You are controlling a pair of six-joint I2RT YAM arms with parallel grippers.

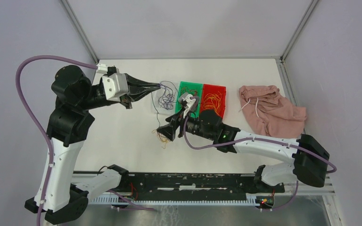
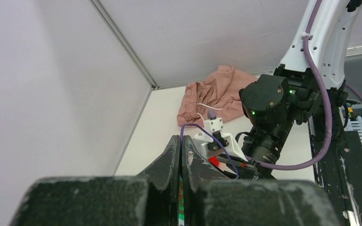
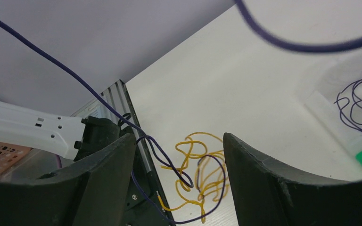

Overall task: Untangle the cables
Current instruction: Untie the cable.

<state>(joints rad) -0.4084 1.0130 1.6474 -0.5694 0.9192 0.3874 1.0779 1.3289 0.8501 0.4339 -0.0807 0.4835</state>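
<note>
My left gripper (image 1: 158, 86) is shut on a dark purple cable (image 2: 219, 143), which comes out at its fingertips (image 2: 181, 138) and arcs away to the right. That purple cable (image 3: 82, 84) runs down into a small yellow clump of cables (image 3: 200, 172) hanging in the air and loops through it. My right gripper (image 3: 178, 137) hangs open just above this clump (image 1: 162, 138), one finger on each side, holding nothing. More purple cables (image 1: 168, 98) lie on a clear tray. Yellow cables fill the red bin (image 1: 222, 111).
A green bin (image 1: 183, 85) stands beside the red bin at the table's middle back. A pink cloth (image 1: 271, 109) with a white drawstring lies at the right. The black rail (image 1: 193, 181) runs along the near edge.
</note>
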